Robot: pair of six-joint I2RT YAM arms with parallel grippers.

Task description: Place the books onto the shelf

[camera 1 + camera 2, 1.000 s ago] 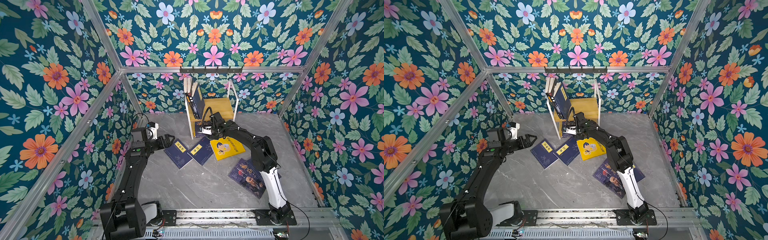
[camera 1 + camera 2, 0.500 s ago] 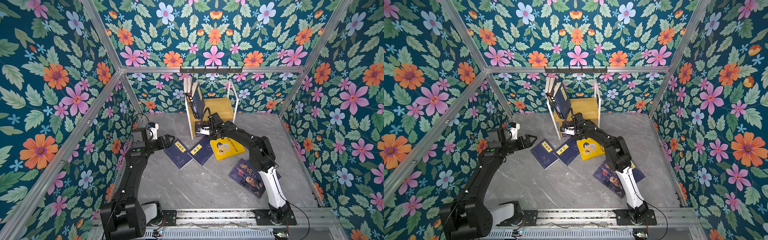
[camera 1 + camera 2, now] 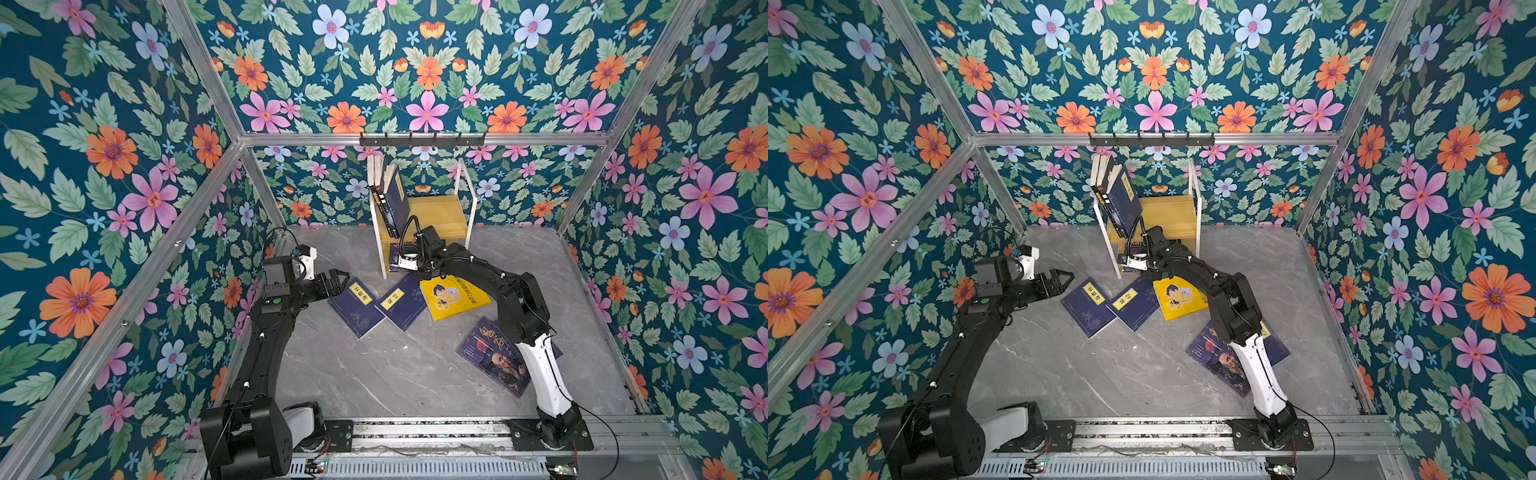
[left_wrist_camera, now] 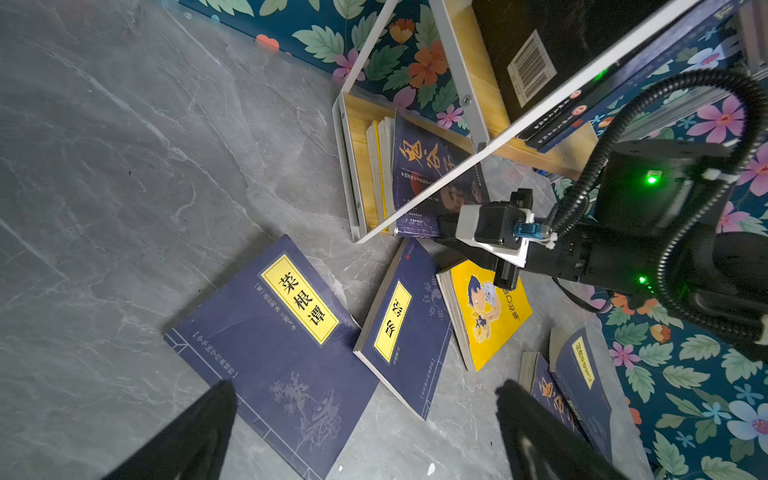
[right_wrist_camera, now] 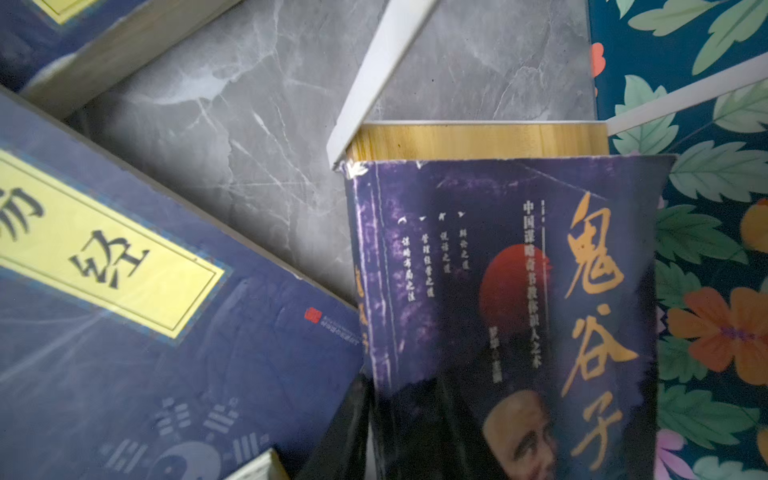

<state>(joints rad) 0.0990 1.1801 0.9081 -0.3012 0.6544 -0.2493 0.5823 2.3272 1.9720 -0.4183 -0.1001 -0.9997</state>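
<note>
Grey floor [image 5: 249,145] holds the shelf [image 5: 478,141], its purple book [image 5: 498,291] against the right fingers [image 5: 345,419], grip unclear.

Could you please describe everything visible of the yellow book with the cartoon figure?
The yellow book is a thin paperback: bright yellow cover, cartoon figure, dark lettering, pale page edges. It lies closed, face up and askew on the grey floor before the shelf, its edge against a navy book. The right arm reaches over its far end.
</note>
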